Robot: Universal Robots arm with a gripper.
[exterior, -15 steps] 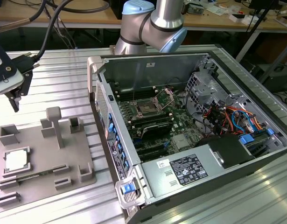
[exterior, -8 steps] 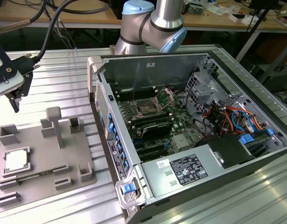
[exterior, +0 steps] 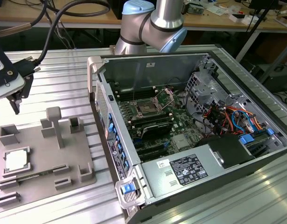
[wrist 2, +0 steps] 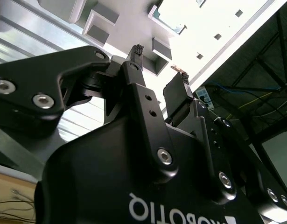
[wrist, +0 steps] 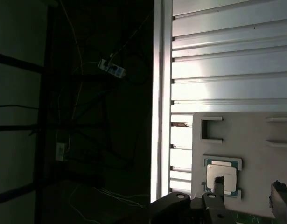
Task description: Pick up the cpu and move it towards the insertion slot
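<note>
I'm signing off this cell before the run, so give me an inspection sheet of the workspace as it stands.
Surface: ribbed aluminium table, bearing a grey plastic fixture plate and an open computer case.
Job's things: small silvery square cpu lies on the plate; insertion slot, a metal-framed socket on the case's board, shows a dark centre.
Clutter: nothing seen on the table.
Grippers: black two-finger tool open, above the plate, holding nothing.
Cables: orange, red and blue wires inside the case; black hoses above the table.
Surroundings: wooden workbench behind.
</note>
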